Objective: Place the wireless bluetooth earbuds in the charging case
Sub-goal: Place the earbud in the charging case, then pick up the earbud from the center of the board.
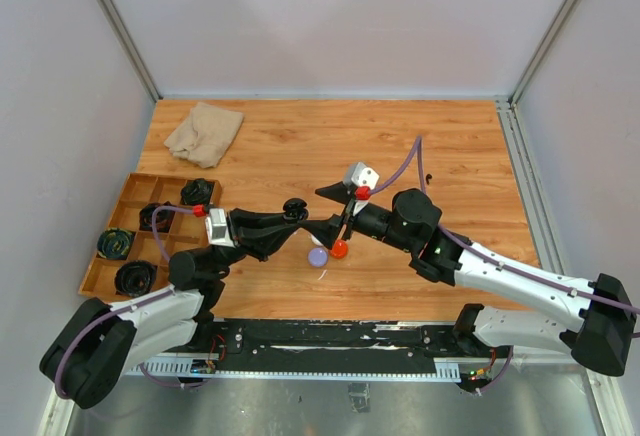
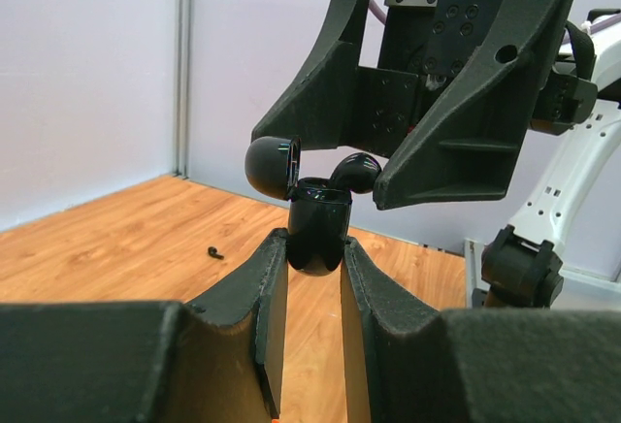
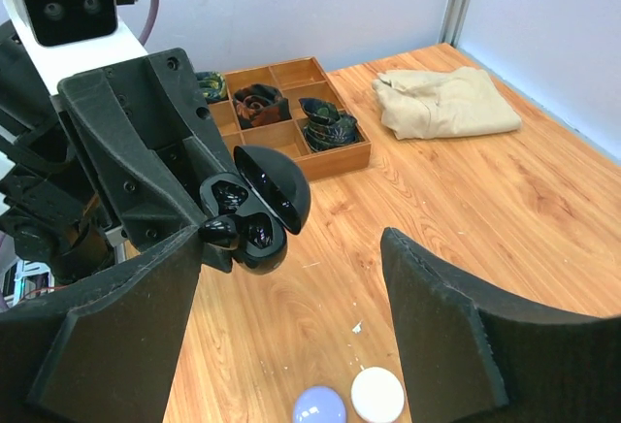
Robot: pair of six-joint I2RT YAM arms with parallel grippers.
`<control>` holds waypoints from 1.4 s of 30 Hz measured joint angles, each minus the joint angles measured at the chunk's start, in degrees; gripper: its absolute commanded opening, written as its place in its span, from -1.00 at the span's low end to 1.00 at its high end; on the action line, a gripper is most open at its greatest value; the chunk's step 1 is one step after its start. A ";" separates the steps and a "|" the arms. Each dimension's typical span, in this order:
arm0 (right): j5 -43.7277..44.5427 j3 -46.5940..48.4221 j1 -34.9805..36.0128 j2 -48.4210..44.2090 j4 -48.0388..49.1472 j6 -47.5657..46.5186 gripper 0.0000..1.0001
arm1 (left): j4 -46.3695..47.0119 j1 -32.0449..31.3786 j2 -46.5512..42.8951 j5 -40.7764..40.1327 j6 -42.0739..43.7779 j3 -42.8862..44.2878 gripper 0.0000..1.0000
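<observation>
- The black earbud (image 2: 357,169) lies at the charging case's (image 2: 317,234) mouth, leaning over the rim on the side away from the flipped-back lid (image 2: 272,166); it looks not fully seated.
- The case is held roughly level, long axis along the left gripper's fingers and mouth outward, its lower body clamped between the left gripper's (image 2: 315,250) jaws.
- The right gripper (image 3: 296,248) flanks the case's mouth, jaws well apart and gripping nothing; one finger is just beside the bud, contact unclear.
- Judged: the right arm is nearer for a push along the case's axis.
</observation>
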 measured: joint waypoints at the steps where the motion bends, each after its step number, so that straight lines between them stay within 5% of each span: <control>1: 0.50 -0.17 0.00 -0.04 0.07 0.02 0.49 | -0.04 0.00 -0.11 -0.02 0.04 -0.04 -1.00; 18: 6.14 -1.07 -0.02 -3.21 -3.65 -1.53 0.51 | -0.09 0.02 -1.36 0.63 0.22 -0.33 -0.99; 28: 6.62 1.88 -4.61 -3.21 -16.98 -2.60 0.55 | -1.03 0.00 -4.83 0.28 3.91 -1.40 -0.99; 42: 6.43 9.73 -26.40 7.63 -36.30 1.29 0.46 | -8.74 0.00 -10.86 -0.02 12.68 -2.47 -0.99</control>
